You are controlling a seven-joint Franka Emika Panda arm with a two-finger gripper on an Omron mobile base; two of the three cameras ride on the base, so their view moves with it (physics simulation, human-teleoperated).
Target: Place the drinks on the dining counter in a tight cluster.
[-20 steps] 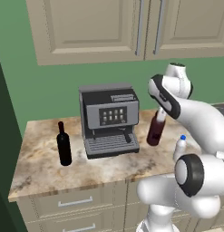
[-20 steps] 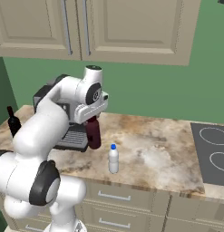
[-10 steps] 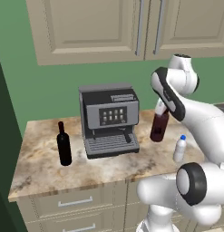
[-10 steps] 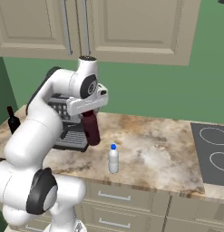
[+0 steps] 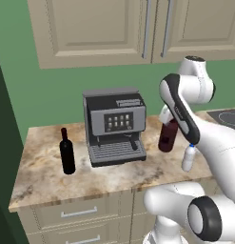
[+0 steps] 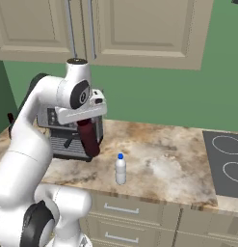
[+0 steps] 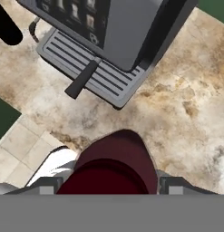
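Even, flat rendered light, soft faint shadows, no glare, slightly coarse resolution.

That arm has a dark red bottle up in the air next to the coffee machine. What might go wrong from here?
1. The maroon bottle hangs tilted in the end effector, off the counter; if the grip is loose, it may slip and fall.
2. The coffee machine stands right beside it, so a sideways swing might knock into it.
3. The small blue-capped bottle stands close by and could be tipped as the arm moves.
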